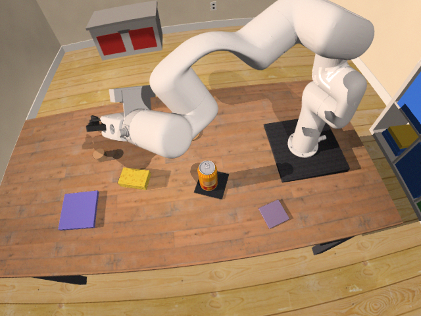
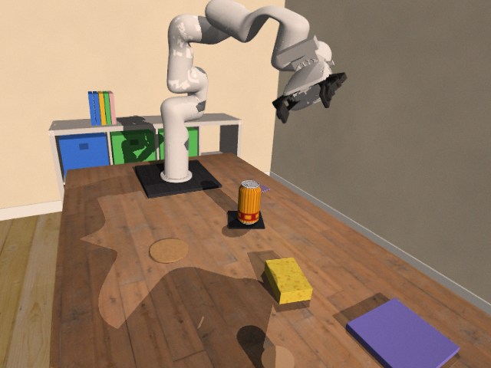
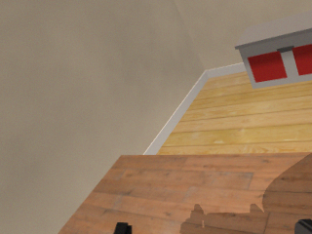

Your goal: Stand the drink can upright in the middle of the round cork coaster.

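An orange drink can (image 1: 207,175) stands upright on a black square coaster (image 1: 214,189) near the middle of the table. Both also show in the exterior view, the can (image 2: 249,202) on the black coaster (image 2: 245,225). The round cork coaster (image 2: 168,250) lies flat and bare on the table, apart from the can. In the top view my arm hides most of it. My gripper (image 2: 309,96) is wide open and empty, high above the table's far side, well away from the can. It also shows in the top view (image 1: 93,123). In the wrist view only its fingertips show.
A yellow sponge (image 1: 134,178), a large purple pad (image 1: 78,210) and a small purple pad (image 1: 273,213) lie on the table. My arm's base stands on a black plate (image 1: 306,149). A shelf (image 2: 143,142) and a grey-red cabinet (image 1: 125,32) stand off the table.
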You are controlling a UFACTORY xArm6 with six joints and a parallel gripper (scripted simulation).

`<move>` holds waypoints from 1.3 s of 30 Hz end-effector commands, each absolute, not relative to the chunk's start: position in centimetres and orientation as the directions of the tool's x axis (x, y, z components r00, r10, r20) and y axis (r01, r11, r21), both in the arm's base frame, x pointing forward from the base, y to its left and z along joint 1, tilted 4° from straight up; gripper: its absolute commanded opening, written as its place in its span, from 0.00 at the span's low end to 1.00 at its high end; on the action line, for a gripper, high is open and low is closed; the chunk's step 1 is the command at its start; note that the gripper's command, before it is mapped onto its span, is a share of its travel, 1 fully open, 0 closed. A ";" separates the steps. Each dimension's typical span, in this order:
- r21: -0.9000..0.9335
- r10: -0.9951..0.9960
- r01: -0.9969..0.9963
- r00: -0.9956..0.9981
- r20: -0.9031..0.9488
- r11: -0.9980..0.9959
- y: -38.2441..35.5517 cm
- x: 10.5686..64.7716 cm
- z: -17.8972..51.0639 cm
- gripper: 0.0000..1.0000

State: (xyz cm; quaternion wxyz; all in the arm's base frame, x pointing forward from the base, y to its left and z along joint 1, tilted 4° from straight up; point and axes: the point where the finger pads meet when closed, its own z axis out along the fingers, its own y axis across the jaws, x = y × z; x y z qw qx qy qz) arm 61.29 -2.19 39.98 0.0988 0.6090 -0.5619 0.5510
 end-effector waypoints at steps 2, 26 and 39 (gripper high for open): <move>-0.503 -0.576 -0.791 -0.242 0.780 -0.349 -2.2 61.3 40.2 1.00; -0.595 -0.726 -0.802 -0.376 0.576 -0.057 -2.7 57.6 35.0 1.00; -0.543 -0.672 -0.695 -0.682 0.289 0.471 1.0 46.7 24.1 1.00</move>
